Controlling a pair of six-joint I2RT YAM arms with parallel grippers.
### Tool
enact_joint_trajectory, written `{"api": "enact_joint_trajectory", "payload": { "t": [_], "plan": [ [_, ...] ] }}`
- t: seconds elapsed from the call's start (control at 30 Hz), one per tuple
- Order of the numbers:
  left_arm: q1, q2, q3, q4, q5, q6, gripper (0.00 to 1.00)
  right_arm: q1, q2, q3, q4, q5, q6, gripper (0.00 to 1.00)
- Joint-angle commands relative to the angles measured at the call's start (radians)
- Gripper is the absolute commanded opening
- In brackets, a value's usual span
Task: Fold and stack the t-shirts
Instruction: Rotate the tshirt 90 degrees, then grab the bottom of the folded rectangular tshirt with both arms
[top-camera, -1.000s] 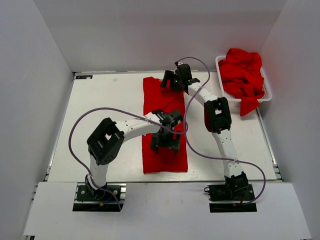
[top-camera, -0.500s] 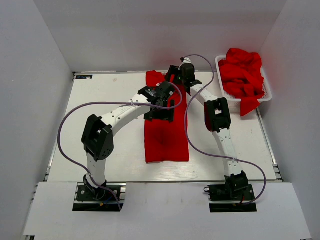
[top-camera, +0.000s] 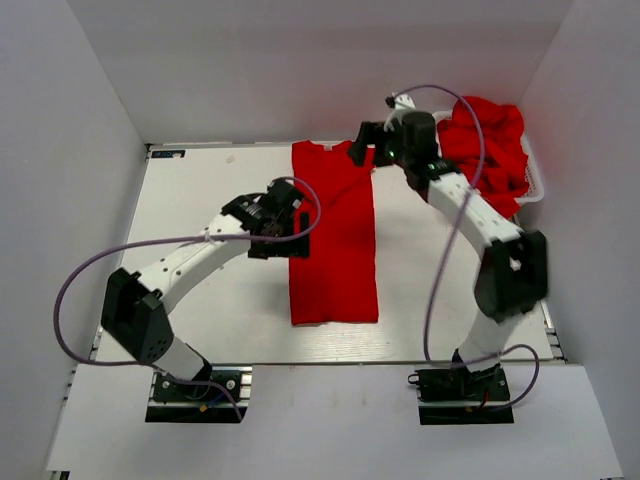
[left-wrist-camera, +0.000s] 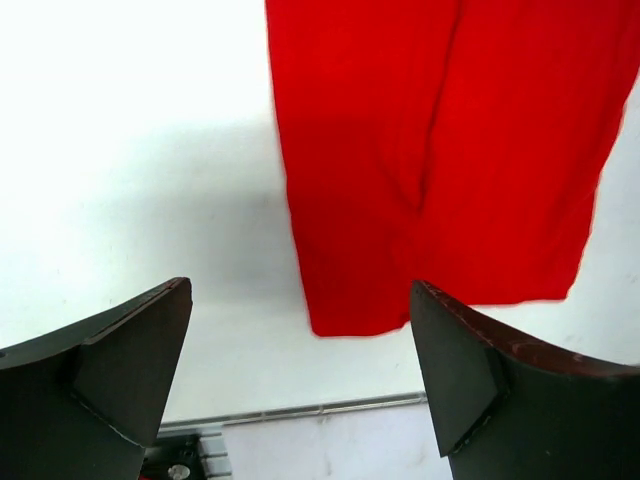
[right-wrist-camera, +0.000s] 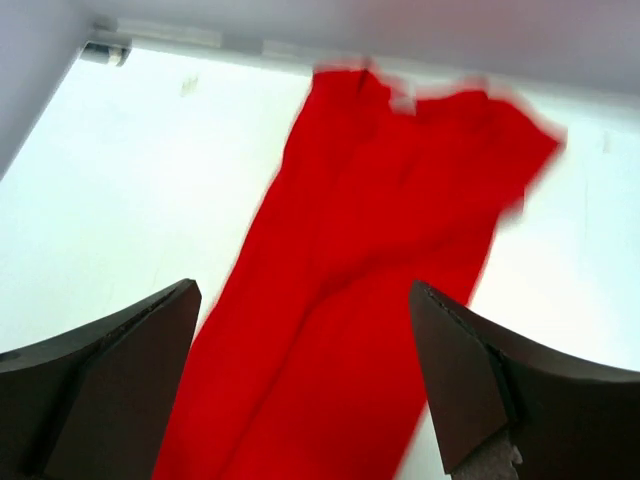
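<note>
One red t-shirt lies flat in the middle of the white counter. It is folded lengthwise into a long narrow strip, collar end toward the top of the overhead frame and hem toward the bottom. That shape suggests the sleeves and sides are already turned in and the crosswise fold is not yet made. The jaws of the left arm are spread wide and hold nothing. They hang just left of the strip's left edge at about mid-length, and in the left wrist view the hem end shows between the two dark fingers. That looks like a lineup for taking hold of the strip's lower part. The jaws of the right arm are also spread and empty, rising away from the upper right corner of the strip by the collar. The right wrist view looks down along the cloth, slightly blurred, and I judge that arm is lifting away from the top end. The remaining t-shirts sit crumpled in a heap in the white mesh basket at the upper right of the frame, off the work area and within the right arm's reach. One piece droops over the basket's lower rim. No folded stack can be seen on the counter. No brand, label, print or other writing can be read on the cloth, the basket, the arms or the counter.
</note>
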Motion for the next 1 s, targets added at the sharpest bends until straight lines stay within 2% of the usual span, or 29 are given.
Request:
{"api": "enact_joint_trajectory", "payload": {
  "t": [0.0,0.03,0.07,0.1,0.13,0.17,0.3,0.43,0.57,0.77,0.97],
  "plan": [
    [0.007,-0.068,-0.114,0.048,0.048,-0.022,1.00,0.020,-0.194,-0.298,-0.154,0.039,0.007,0.90],
    [0.007,-0.089,-0.134,0.063,0.048,-0.022,1.00,0.029,-0.229,-0.346,-0.173,0.054,0.010,0.90],
    [0.007,-0.089,-0.168,0.075,0.065,-0.022,1.00,0.029,-0.265,-0.474,-0.197,0.060,0.010,0.90],
    [0.007,-0.089,-0.183,0.076,0.080,-0.022,1.00,0.041,-0.364,-0.510,-0.285,0.100,0.030,0.90],
    [0.007,-0.089,-0.201,0.089,0.093,-0.022,1.00,0.052,-0.392,-0.544,-0.314,0.112,0.044,0.90],
    [0.007,-0.089,-0.240,0.098,0.113,-0.022,1.00,0.057,-0.474,-0.631,-0.384,0.129,0.076,0.90],
    [-0.005,-0.089,-0.318,0.134,0.131,-0.022,1.00,0.109,-0.631,-0.797,-0.452,0.108,0.156,0.90],
    [-0.016,-0.158,-0.424,0.206,0.169,-0.031,1.00,0.165,-0.769,-0.903,-0.490,0.122,0.246,0.90],
    [-0.016,-0.233,-0.537,0.263,0.199,-0.051,1.00,0.244,-0.779,-0.923,-0.507,0.142,0.294,0.90],
    [-0.016,-0.244,-0.579,0.287,0.186,-0.060,1.00,0.382,-0.649,-0.915,-0.493,0.266,0.381,0.90],
    [-0.016,-0.255,-0.600,0.352,0.195,-0.051,1.00,0.483,-0.604,-0.903,-0.489,0.393,0.495,0.90]
  ]
}}
